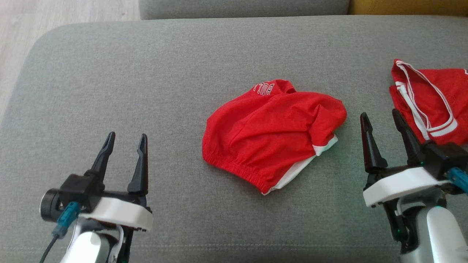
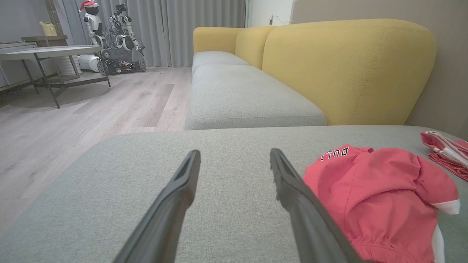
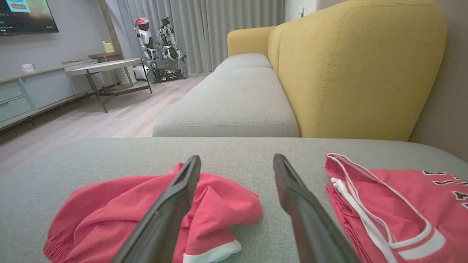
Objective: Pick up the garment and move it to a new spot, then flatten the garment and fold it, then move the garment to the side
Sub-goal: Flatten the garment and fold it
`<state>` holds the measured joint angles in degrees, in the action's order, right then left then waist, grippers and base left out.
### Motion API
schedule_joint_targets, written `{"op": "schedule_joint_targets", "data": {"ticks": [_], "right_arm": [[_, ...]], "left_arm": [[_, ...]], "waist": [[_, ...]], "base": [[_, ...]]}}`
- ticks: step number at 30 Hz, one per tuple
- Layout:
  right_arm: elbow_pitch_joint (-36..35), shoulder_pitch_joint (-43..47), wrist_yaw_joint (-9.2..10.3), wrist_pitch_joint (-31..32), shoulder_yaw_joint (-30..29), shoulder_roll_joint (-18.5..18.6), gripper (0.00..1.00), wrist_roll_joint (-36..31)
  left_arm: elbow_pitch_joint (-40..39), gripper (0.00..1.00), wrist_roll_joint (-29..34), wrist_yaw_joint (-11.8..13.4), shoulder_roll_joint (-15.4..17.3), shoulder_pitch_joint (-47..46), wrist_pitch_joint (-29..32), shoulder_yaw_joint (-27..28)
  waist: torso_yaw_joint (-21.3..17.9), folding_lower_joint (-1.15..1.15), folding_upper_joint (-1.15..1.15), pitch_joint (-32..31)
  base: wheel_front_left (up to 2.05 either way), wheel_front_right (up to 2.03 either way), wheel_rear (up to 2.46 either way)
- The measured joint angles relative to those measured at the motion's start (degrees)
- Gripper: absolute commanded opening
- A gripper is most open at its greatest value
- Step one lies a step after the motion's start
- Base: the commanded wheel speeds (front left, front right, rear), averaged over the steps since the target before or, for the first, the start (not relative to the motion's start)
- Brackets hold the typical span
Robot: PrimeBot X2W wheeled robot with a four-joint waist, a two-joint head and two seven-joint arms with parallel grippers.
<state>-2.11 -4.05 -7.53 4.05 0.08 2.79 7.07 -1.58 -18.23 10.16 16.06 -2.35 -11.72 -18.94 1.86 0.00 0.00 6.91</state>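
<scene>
A crumpled red garment [image 1: 272, 133] with white trim and an elastic waistband lies bunched in the middle of the grey cushion [image 1: 153, 73]. It also appears at the right of the left wrist view [image 2: 380, 197] and at the lower left of the right wrist view [image 3: 146, 208]. My left gripper [image 1: 126, 143] hovers open at the lower left, well apart from the garment. My right gripper [image 1: 382, 120] stands open at the lower right, between the crumpled garment and a second red piece. Nothing is between either pair of fingers.
A second red garment [image 1: 429, 100] with white stripes lies flat at the cushion's right edge, also seen in the right wrist view [image 3: 398, 204]. A yellow sofa back [image 3: 358, 69] rises behind. Wooden floor [image 1: 55, 14] lies beyond the cushion's left end, with a table [image 2: 51, 53] farther off.
</scene>
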Motion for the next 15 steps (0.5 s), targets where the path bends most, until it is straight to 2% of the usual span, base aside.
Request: {"op": "schedule_joint_targets", "data": {"ticks": [7, 9, 13, 14, 15], "right_arm": [[0.0, 0.0, 0.0, 0.0, 0.0, 0.0, 1.0, 0.2], [0.0, 0.0, 0.0, 0.0, 0.0, 0.0, 1.0, 0.2], [0.0, 0.0, 0.0, 0.3, 0.2, 0.0, 1.0, 0.2], [0.0, 0.0, 0.0, 0.3, 0.2, 0.0, 1.0, 0.2], [0.0, 0.0, 0.0, 0.3, 0.3, 0.0, 1.0, 0.2]], "left_arm": [[0.0, 1.0, 0.0, -0.6, -0.2, -0.2, 0.2, -1.9], [-0.1, 1.0, 0.0, -2.4, -0.8, -0.5, 1.4, -4.7], [1.1, 1.0, -1.8, -8.0, -5.0, -1.3, 4.9, -13.5], [1.1, 1.0, -1.8, -8.0, -5.0, -1.3, 4.9, -13.5], [1.9, 1.0, -2.5, -9.5, -6.1, -1.4, 5.8, -15.4]], "waist": [[0.2, 0.0, 0.0, 0.0], [0.3, 0.0, 0.0, 0.1], [0.1, 0.0, 0.0, 0.4], [0.1, 0.0, 0.0, 0.4], [-0.1, 0.0, 0.0, 0.6]], "base": [[0.0, 0.0, 0.0], [0.0, 0.0, 0.0], [0.0, 0.0, 0.0], [0.0, 0.0, 0.0], [0.0, 0.0, 0.0]]}}
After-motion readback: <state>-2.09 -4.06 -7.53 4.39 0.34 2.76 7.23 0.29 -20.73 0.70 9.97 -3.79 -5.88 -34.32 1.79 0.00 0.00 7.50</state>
